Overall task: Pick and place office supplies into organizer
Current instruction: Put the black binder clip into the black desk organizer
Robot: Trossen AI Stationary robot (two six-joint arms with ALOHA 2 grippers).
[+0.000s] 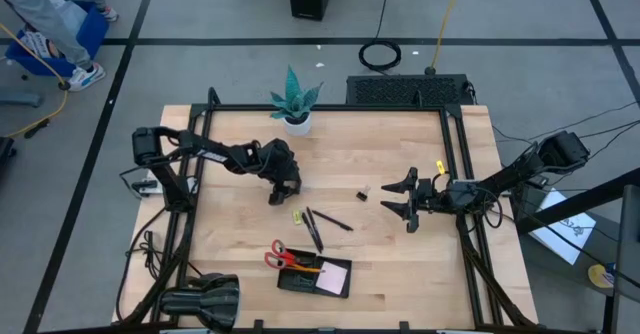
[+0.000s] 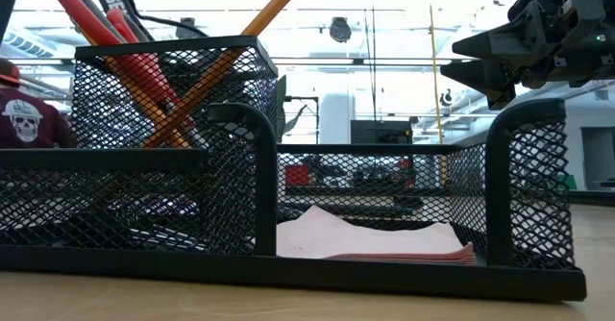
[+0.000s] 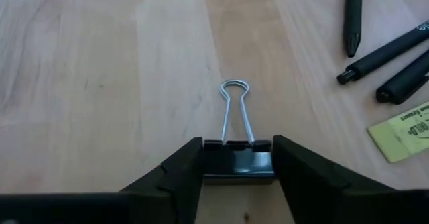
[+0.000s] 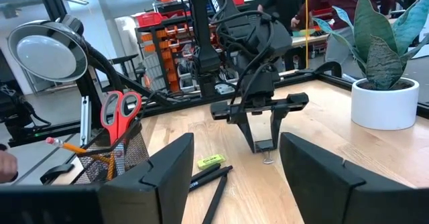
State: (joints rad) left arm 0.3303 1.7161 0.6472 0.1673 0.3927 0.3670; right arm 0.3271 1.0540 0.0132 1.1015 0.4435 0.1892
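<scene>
Black mesh organizer (image 1: 314, 279) at six o'clock already holds your scissors (image 1: 282, 258), pencil (image 2: 231, 52) and note pad (image 1: 333, 277), while the pens (image 1: 318, 226), yellow piece (image 1: 298, 216) and a second clip (image 1: 361, 196) wait mid-desk; your left pincer (image 3: 236, 162) pinches a binder clip (image 3: 238, 158) on the desk, the right pincer (image 1: 408, 199) spread at three o'clock.

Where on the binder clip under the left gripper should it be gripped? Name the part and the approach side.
Grip the binder clip by its black body, across its two ends, from above on the side opposite the wire loops. It lies flat on the table, loops stretched ahead. The left gripper has its jaws on both ends; the right gripper waits open.
</scene>
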